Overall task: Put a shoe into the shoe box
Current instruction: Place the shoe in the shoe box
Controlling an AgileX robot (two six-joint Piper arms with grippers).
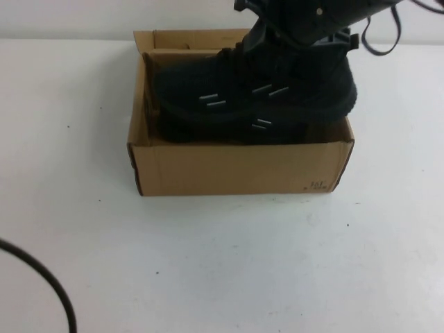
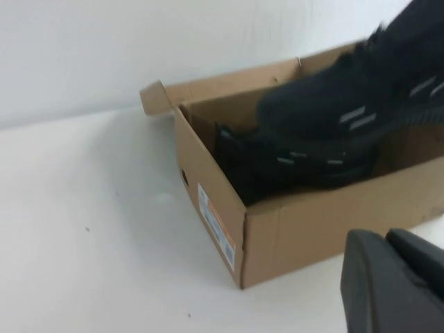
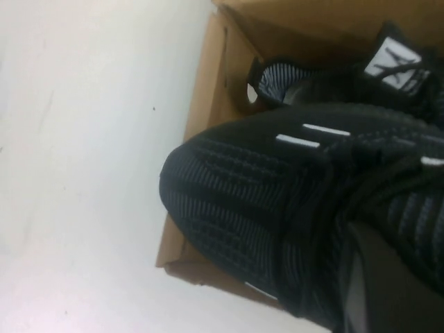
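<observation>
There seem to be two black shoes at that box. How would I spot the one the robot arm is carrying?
Find the brown shoe box in the middle of the white table. Two matching black sneakers are there; one already lies low inside. The carried shoe rides above it, over the box rim, clamped by the right gripper. The left gripper, shut, waits beside the box.

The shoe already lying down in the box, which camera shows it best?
The left wrist view: the lower shoe lies in the shoe box under the shoe held by the shut right gripper. High view shows only a dark sliver of it; right wrist view, its tongue tag. The shut left gripper waits outside.
</observation>
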